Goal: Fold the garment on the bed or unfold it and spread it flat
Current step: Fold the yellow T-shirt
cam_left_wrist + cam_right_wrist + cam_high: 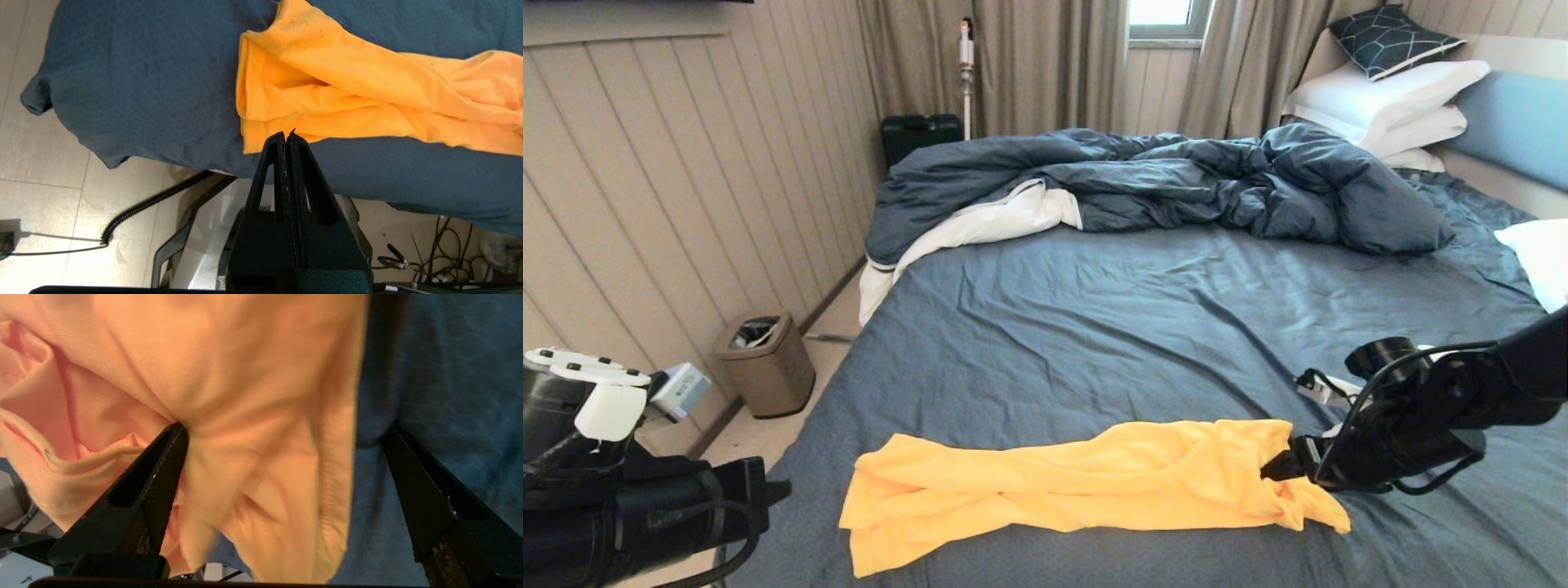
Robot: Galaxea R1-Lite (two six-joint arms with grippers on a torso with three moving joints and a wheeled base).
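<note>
Head view is showing the bunched bright yellow thin-fabric T-shirt [1086,482] lying near the foot edge of the wide dark blue-grey sheeted bed [1143,327]. Right gripper [286,437] is standing spread wide around the shirt's end; left gripper [286,139], pressed together and empty, is hovering beside the other end. Closing now risks pinching bedsheet too.

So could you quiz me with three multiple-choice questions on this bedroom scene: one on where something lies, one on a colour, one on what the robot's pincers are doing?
1. Where does the garment lie?
A. on the near part of the bed
B. on the pillows
C. on the floor

2. What colour is the garment?
A. white
B. bright yellow
C. dark blue

3. How do the two pincers stand?
A. both open
B. left open, right shut
C. left pincer shut and holding nothing, right pincer open with cloth between its fingers

Answers:
1 A: the head view shows it bunched in a long strip on the sheet near the robot.
2 B: it stands out yellow against the blue-grey sheet.
3 C: the left fingers press together just short of the cloth; the right fingers stand wide apart at the garment's end.
</note>
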